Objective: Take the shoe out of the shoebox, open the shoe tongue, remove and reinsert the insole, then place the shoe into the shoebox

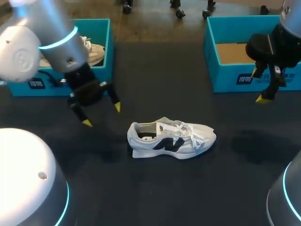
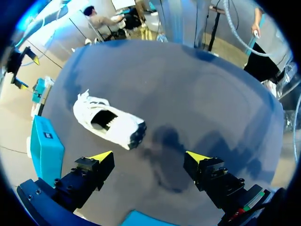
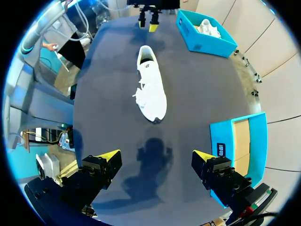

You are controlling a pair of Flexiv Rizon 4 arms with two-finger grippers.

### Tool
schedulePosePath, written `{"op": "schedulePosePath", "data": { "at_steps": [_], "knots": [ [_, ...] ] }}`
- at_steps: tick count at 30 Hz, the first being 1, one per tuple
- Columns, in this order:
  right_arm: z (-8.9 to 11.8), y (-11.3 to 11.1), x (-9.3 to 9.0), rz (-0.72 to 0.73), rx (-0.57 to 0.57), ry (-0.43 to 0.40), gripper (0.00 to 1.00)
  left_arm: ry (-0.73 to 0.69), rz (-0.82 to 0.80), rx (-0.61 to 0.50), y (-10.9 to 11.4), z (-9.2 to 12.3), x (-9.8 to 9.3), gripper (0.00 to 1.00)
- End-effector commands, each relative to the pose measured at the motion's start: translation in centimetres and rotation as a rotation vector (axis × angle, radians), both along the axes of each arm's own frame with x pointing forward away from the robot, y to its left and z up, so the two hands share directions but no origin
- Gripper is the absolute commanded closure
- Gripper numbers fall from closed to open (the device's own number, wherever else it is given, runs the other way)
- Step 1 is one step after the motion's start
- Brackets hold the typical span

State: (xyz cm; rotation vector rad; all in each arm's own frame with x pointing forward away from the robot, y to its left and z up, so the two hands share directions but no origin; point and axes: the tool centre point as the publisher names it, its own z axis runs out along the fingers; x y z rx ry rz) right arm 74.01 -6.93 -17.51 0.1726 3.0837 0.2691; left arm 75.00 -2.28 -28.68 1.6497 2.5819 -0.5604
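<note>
The white shoe (image 1: 171, 137) stands upright on the dark table (image 1: 155, 188). The left gripper (image 1: 102, 115) hangs near its heel, fingers spread, holding nothing. The right gripper (image 1: 258, 85), also spread, hovers well apart, by a shoebox (image 1: 225, 77).

- Table (image 1: 155, 188): dark, plain surface carrying three items.
- White shoe (image 1: 171, 138): sits on its sole near the table's middle, apart from both boxes, with a dark side marking and loose laces.
- First blue shoebox (image 1: 109, 56): lidless, stands on the table behind and left of the white shoe, well apart from it.
- Second blue shoebox (image 1: 230, 77): lidless with a brown floor showing, stands behind and right of the white shoe, well apart.
</note>
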Motion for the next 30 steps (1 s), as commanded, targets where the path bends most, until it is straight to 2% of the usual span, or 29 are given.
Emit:
{"op": "schedulePosePath", "data": {
  "at_steps": [1, 7, 30],
  "knots": [
    [0.0, 0.1, 0.1, -0.001, -0.003, 0.002, 0.00, 0.016, 0.042, -0.130, 2.8, -0.3, -0.9, 0.00],
    [0.0, 0.1, 0.1, -0.001, -0.003, 0.002, 0.00, 0.095, 0.081, -0.167, 5.9, -1.1, -2.7, 0.00],
    [0.0, 0.1, 0.1, -0.001, -0.003, 0.002, 0.00, 0.109, 0.107, -0.182, 5.9, -1.0, -2.5, 0.00]
  ]
}}
